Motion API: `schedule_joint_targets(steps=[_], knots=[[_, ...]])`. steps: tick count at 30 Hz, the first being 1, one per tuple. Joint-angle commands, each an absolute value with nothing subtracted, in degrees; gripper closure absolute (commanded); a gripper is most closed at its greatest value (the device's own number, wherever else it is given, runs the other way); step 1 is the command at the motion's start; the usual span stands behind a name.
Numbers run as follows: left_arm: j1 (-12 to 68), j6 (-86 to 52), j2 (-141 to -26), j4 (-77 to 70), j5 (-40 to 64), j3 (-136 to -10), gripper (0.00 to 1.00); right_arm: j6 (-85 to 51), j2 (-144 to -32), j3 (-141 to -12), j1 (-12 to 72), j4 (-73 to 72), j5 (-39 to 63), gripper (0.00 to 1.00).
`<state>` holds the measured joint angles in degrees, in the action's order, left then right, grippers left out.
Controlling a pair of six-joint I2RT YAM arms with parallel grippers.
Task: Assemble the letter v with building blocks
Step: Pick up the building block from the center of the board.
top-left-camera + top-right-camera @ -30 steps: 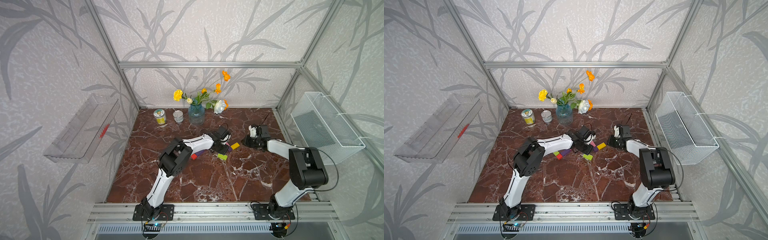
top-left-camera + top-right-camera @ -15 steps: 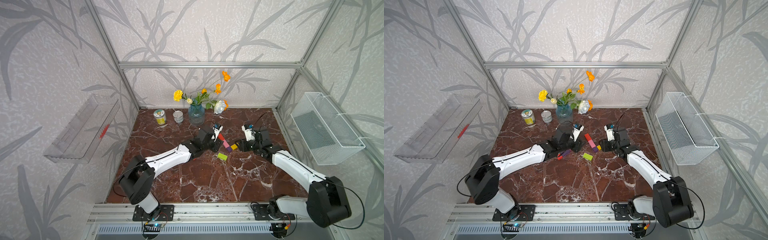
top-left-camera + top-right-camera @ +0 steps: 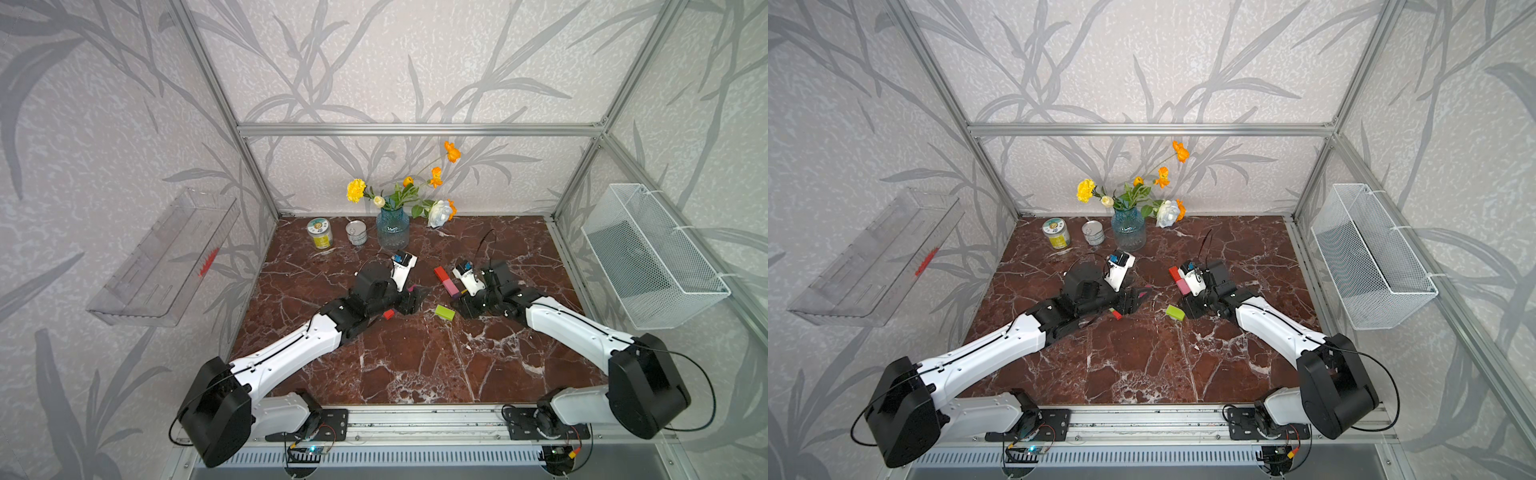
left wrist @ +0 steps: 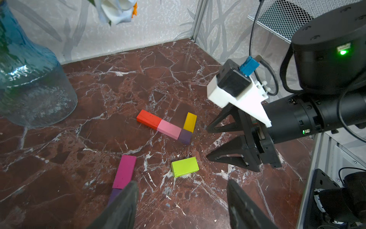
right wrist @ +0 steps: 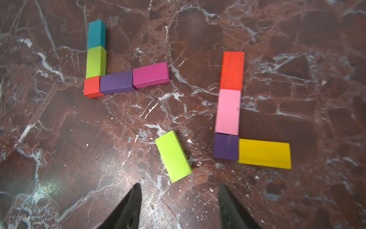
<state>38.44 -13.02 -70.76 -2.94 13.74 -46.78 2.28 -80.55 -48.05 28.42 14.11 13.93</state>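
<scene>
The right gripper (image 5: 179,185) stands open and empty. Just ahead, between its fingertips, lies the loose lime green block (image 5: 173,156), long axis pointing roughly away, slightly slanted. The left gripper (image 4: 182,181), also open and empty, seems farther.

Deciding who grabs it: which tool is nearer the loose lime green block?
Right. The right tool sits close beside the loose lime green block, tips pointing at it; the left tool faces it from the opposite side, somewhat farther off.
</scene>
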Motion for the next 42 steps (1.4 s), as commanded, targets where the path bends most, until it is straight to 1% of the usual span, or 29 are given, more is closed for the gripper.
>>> schedule_joint_targets(steps=[1,3,5,10,15,19,23,31,39,42], knots=[[36.0,-16.7,-70.8,-0.7,16.8,-45.9,0.3,5.0,-83.4,-51.4,30.6,16.8,14.8,0.38],[34.7,-17.8,-71.1,-0.4,16.7,-45.6,0.32,5.3,-85.3,-53.0,31.3,17.9,14.4,0.38],[34.2,-18.9,-71.1,-0.7,14.2,-44.8,0.34,5.5,-86.7,-54.1,31.9,18.6,14.5,0.39],[34.1,-20.2,-71.3,-4.3,16.1,-43.3,0.34,5.9,-89.4,-55.9,32.8,20.1,13.9,0.42],[34.1,-20.2,-73.3,-4.1,15.5,-44.0,0.34,6.3,-93.2,-58.1,33.5,22.2,12.5,0.45],[34.0,-21.4,-75.0,-3.4,12.8,-44.5,0.35,6.2,-96.3,-60.4,33.7,24.4,11.7,0.46],[34.0,-21.9,-76.9,-3.8,13.7,-45.1,0.35,5.7,-99.2,-62.2,34.2,25.4,10.5,0.48],[34.0,-22.1,-77.7,-3.0,13.2,-45.1,0.36,5.4,-101.8,-64.0,34.5,26.5,9.2,0.48],[34.0,-22.4,-78.0,-3.1,13.2,-44.4,0.36,5.2,-105.8,-67.2,35.1,30.5,7.1,0.49],[34.0,-22.4,-78.4,-3.0,13.2,-44.3,0.36,5.4,-106.9,-68.6,35.6,32.6,5.9,0.52]])
